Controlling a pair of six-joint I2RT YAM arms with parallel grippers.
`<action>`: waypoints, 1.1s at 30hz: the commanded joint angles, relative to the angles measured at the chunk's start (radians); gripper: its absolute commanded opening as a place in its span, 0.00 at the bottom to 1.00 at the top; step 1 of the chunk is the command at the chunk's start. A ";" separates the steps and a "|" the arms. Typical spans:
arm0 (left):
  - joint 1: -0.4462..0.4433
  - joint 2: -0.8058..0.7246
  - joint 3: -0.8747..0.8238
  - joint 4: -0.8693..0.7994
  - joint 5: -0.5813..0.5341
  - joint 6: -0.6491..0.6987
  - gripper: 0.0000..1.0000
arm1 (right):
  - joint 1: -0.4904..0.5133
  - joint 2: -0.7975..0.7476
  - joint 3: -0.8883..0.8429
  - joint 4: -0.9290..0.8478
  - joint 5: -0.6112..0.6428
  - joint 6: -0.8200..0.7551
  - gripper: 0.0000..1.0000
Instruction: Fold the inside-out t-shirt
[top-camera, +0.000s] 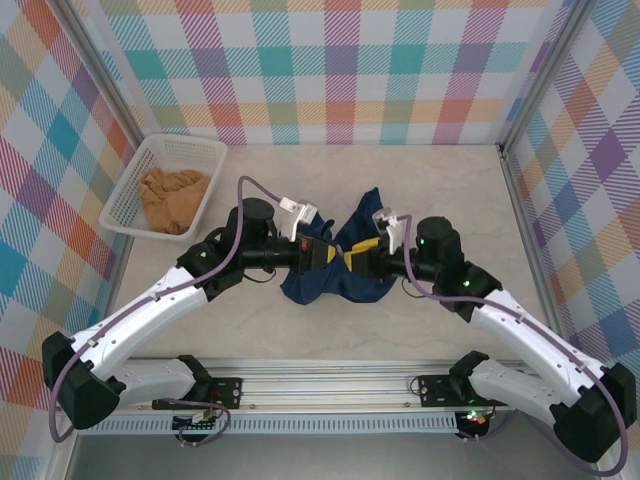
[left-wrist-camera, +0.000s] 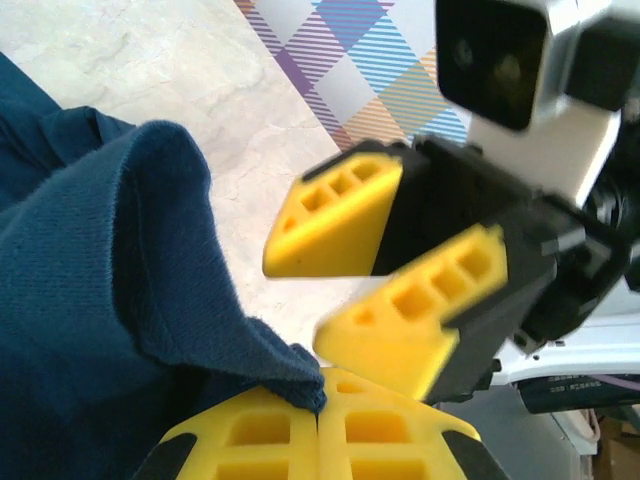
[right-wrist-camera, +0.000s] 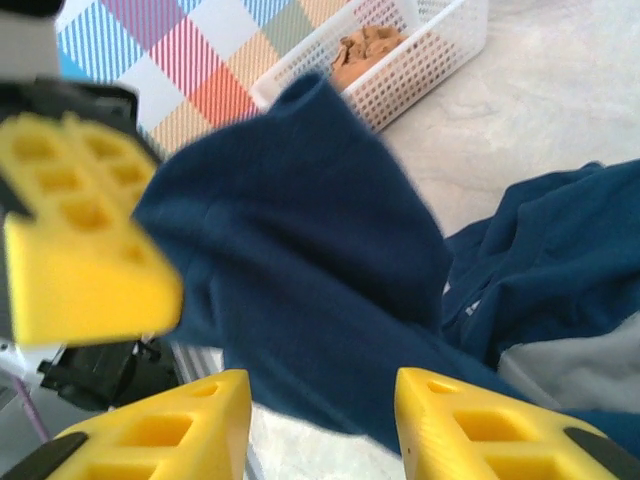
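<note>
The left gripper (left-wrist-camera: 318, 392) is clamped on a raised fold of the t-shirt (left-wrist-camera: 90, 300), probably to lift that edge clear of the table (top-camera: 420, 180), while the right gripper (right-wrist-camera: 322, 400) faces it tip to tip, jaws apart and gripping nothing. The shirt lies crumpled mid-table between the arms, its long axis slanting near-left to far-right; its collar's direction cannot be told.

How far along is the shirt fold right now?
Done: nothing looks folded; the t-shirt lies bunched in a heap. In hand: the left gripper is shut on a raised cloth edge, and the right gripper is open at the same bunch. Left: spreading it flat and every fold.
</note>
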 joint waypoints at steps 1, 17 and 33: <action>0.005 -0.014 0.022 0.003 0.005 -0.084 0.00 | 0.067 -0.014 -0.045 0.049 0.040 -0.096 0.47; 0.005 -0.023 0.012 0.102 0.067 -0.155 0.00 | 0.176 0.115 -0.101 0.274 0.231 -0.101 0.05; 0.022 -0.119 0.005 -0.131 -0.134 0.065 0.49 | 0.069 0.042 -0.236 0.452 0.042 0.089 0.00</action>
